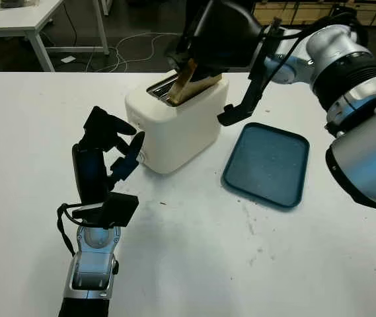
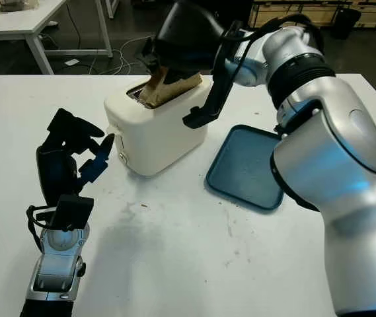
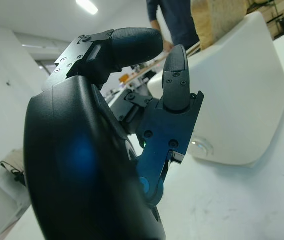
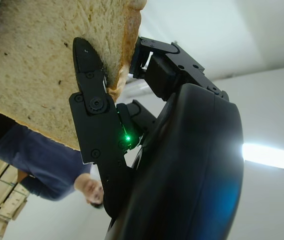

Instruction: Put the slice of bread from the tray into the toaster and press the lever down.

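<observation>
I have the right hand (image 1: 204,49) up over the far side of the toaster (image 1: 174,122), its fingers (image 4: 94,115) clamped on the slice of bread (image 1: 191,82). The bread is tilted, with its lower edge down in the slot on top of the toaster and most of it above the rim. In the right wrist view a finger presses flat against the crumb face while the others grip from the crust side. A person in a dark blue top (image 4: 27,160) stands beyond the bread there.

The toaster is white and sits in the middle of the white worktop (image 1: 207,264), turned at an angle. The tray (image 1: 267,165) lies just to its right, dark blue-green, with nothing on it but a few crumbs scattered on the worktop near its near edge.

My left hand (image 1: 112,155) is closed, holding nothing, raised off the worktop just to the left of the toaster's near-left end, fingertips close to the round knob (image 3: 201,146) on that face without touching.
</observation>
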Robot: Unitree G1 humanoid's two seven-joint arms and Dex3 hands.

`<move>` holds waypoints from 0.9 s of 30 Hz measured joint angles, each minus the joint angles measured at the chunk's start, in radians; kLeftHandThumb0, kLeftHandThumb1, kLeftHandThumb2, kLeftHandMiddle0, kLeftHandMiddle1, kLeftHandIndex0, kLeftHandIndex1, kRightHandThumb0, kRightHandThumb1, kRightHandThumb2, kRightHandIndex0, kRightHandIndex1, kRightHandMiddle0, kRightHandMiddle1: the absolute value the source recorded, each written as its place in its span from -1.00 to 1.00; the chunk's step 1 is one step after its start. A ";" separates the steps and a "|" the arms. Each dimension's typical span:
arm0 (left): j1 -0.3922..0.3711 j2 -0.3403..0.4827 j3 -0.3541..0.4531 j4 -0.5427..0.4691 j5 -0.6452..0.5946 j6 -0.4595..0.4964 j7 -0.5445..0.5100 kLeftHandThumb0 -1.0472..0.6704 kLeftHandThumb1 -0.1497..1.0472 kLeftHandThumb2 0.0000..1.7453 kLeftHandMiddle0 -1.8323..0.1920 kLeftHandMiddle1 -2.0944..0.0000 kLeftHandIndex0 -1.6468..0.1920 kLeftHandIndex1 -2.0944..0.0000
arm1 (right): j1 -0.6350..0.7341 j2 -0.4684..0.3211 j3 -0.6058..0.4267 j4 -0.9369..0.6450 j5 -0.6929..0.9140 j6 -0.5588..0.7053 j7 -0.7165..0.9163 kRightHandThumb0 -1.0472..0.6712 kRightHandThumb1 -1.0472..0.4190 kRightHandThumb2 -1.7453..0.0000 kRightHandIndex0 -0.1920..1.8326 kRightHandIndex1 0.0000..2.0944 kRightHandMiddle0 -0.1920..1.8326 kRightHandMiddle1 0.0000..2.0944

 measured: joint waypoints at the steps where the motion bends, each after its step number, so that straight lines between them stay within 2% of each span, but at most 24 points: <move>1: 0.000 0.000 0.000 0.000 0.001 0.000 0.000 0.00 0.51 -0.48 -0.07 -0.67 0.33 -0.62 | 0.002 0.002 0.005 0.002 -0.001 0.000 -0.010 -0.32 -0.83 0.74 0.27 0.67 0.05 0.67; 10: 0.005 -0.005 -0.002 0.000 0.000 0.000 0.000 0.02 0.51 -0.47 -0.06 -0.67 0.35 -0.64 | 0.021 0.021 0.048 0.009 -0.029 0.003 -0.124 -0.33 -0.83 0.59 0.26 0.67 0.02 0.67; 14: 0.005 -0.005 -0.002 0.000 0.002 0.000 0.001 0.01 0.51 -0.47 -0.06 -0.67 0.35 -0.65 | 0.025 0.029 0.037 0.010 -0.029 0.003 -0.137 -0.31 -0.83 0.64 0.24 0.67 0.00 0.67; 19: 0.006 -0.008 -0.002 0.000 0.000 0.000 0.001 0.01 0.52 -0.48 -0.07 -0.67 0.35 -0.65 | 0.037 0.035 -0.026 0.015 0.021 0.002 -0.115 -0.29 -0.83 0.66 0.24 0.67 -0.01 0.67; 23: 0.006 -0.008 -0.001 0.000 -0.002 -0.001 0.001 0.01 0.52 -0.48 -0.07 -0.67 0.35 -0.65 | 0.050 0.040 -0.114 0.025 0.119 0.021 0.035 -0.36 -0.83 0.62 0.19 0.67 -0.06 0.65; 24: 0.006 -0.008 0.000 0.000 -0.002 -0.001 0.001 0.01 0.52 -0.48 -0.07 -0.67 0.35 -0.65 | 0.050 0.040 -0.124 0.026 0.129 0.046 0.080 -0.47 -0.83 0.56 0.00 0.59 -0.16 0.47; 25: 0.006 -0.008 0.000 0.000 -0.002 -0.001 0.001 0.01 0.52 -0.48 -0.07 -0.67 0.35 -0.65 | 0.050 0.040 -0.128 0.027 0.133 0.077 0.130 -0.53 -0.83 0.60 -0.14 0.39 -0.22 0.20; 27: 0.006 -0.008 0.000 0.000 -0.003 -0.002 0.000 0.02 0.52 -0.48 -0.07 -0.67 0.35 -0.65 | 0.049 0.037 -0.125 0.029 0.131 0.134 0.231 -0.60 -0.83 0.68 -0.28 -0.01 -0.19 -0.37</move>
